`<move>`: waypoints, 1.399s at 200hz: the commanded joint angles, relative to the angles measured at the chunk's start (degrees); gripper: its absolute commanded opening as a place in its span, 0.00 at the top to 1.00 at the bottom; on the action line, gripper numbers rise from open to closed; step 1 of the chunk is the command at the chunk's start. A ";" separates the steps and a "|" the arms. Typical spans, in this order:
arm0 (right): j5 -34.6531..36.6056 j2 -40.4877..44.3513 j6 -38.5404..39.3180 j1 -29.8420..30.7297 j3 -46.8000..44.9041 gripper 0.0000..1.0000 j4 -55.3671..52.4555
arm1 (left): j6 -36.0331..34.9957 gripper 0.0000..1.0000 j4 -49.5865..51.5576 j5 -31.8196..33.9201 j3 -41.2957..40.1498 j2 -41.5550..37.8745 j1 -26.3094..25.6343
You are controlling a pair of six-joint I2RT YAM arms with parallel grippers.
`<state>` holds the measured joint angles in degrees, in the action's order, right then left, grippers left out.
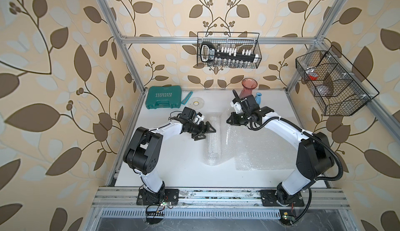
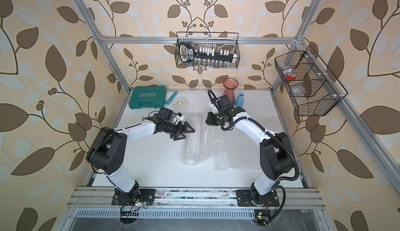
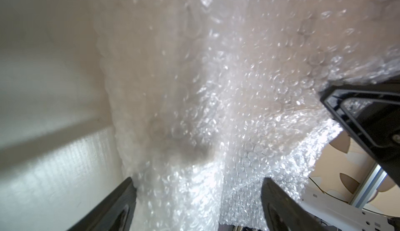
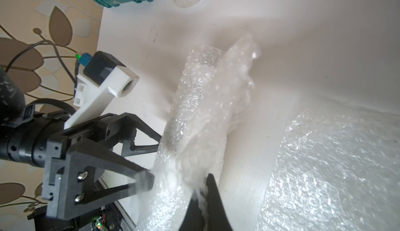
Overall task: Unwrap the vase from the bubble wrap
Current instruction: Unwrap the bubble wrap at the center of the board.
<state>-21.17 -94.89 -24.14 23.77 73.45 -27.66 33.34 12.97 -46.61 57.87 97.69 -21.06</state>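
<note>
- Noting the bubble wrap roll [image 1: 213, 142] lying lengthwise mid-desk [image 1: 173, 167], just beside a flat sheet [image 1: 264, 152] of wrap; seeing contents only as a dim dark patch.
- Pinching the roll's loose outer flap in the closed right jaws — judging this the peeling grip.
- Holding the left jaws wide apart and empty, tips seemingly touching the roll's opposite flank, roll ahead of the gap — probably bracing against rolling.

Beige wallpaper [image 1: 65, 46] with brown leaves surrounds a white table [image 1: 173, 171] in an aluminium frame [image 1: 162, 40].
</note>
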 commanded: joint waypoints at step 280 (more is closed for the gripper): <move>5.05 7.25 2.57 0.60 8.78 1.00 -6.62 | -3.90 0.08 10.05 6.97 3.13 -4.02 -0.87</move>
<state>-17.74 -89.76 -22.57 24.16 80.16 -33.67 31.20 21.45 -40.34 58.57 96.99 -21.43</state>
